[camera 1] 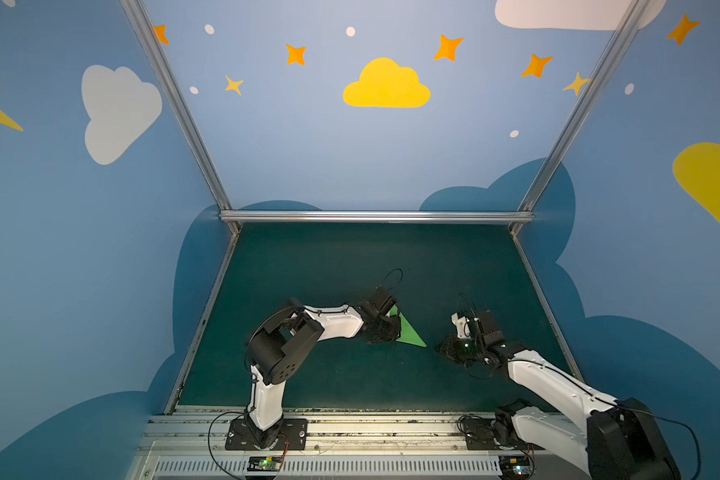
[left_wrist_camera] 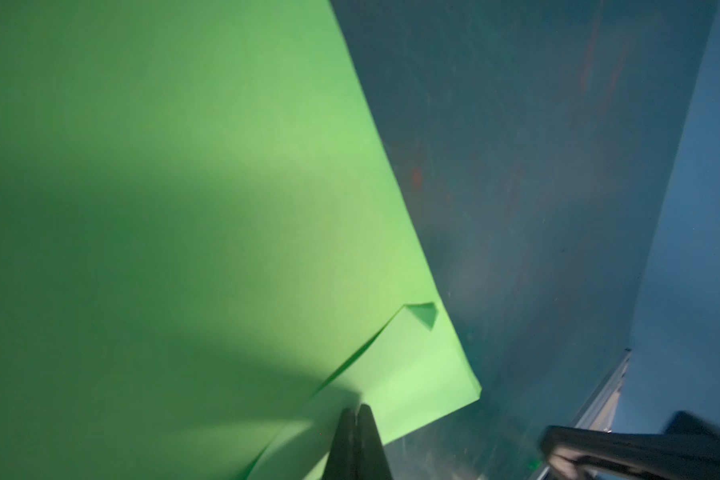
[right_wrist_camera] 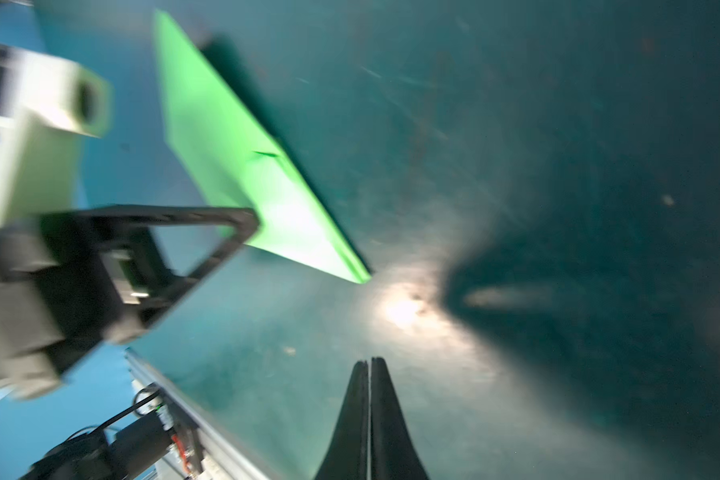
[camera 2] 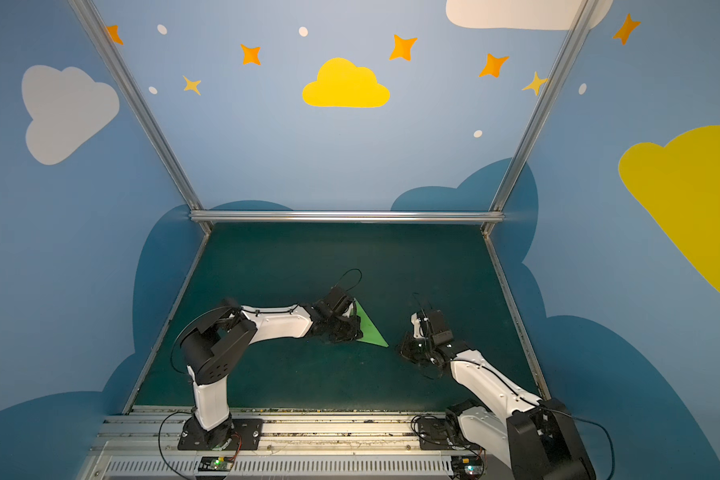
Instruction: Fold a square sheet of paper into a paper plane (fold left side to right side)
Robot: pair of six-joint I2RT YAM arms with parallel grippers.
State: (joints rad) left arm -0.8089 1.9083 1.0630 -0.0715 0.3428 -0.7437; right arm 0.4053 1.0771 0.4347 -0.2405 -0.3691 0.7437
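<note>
Blue walls point(camera 1: 308, 145), painted clouds point(camera 1: 385, 85), orange stars point(camera 1: 296, 54); aluminium frame rails point(camera 1: 375, 216); dark teal mat point(camera 1: 329, 266).

No legible text, label, brand or number anywhere: none on green paper point(camera 1: 408, 332), table mat point(camera 1: 350, 266) or walls point(camera 1: 300, 158).

Both top views high, looking down over mat point(camera 1: 350, 270); wrist views close, both catching paper point(left_wrist_camera: 184, 166).

The left arm point(camera 1: 333, 325) bends at the elbow, forearm reaching inward; left end effector point(left_wrist_camera: 355, 411) closed, tips pointing down; right arm point(camera 1: 549, 380) stretches forward; right end effector point(right_wrist_camera: 369, 365) closed too.
</note>
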